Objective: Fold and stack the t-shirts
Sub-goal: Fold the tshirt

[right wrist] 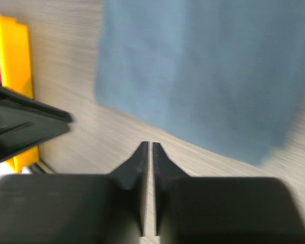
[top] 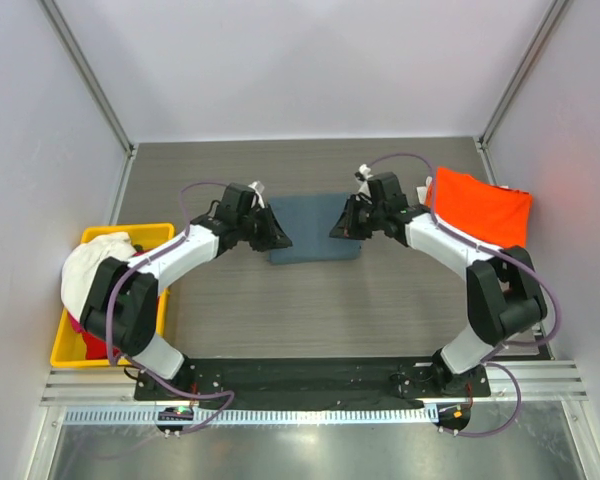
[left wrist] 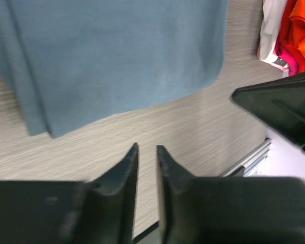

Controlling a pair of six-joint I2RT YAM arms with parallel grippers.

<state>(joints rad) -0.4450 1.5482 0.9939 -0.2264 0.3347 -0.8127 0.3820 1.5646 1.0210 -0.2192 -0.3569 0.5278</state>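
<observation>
Folded blue-grey t-shirt [top: 315,229] lies flat between the two grippers. Left gripper [left wrist: 147,149] at its left edge: jaws nearly closed, narrow gap, nothing held. Right gripper [right wrist: 149,146] at its right edge: clenched, empty. Orange t-shirt [top: 480,208] behind right arm.

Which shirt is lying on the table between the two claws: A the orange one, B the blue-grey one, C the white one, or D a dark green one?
B: the folded blue-grey shirt lies flat between the left claw and right claw; the orange shirt sits far right.
</observation>
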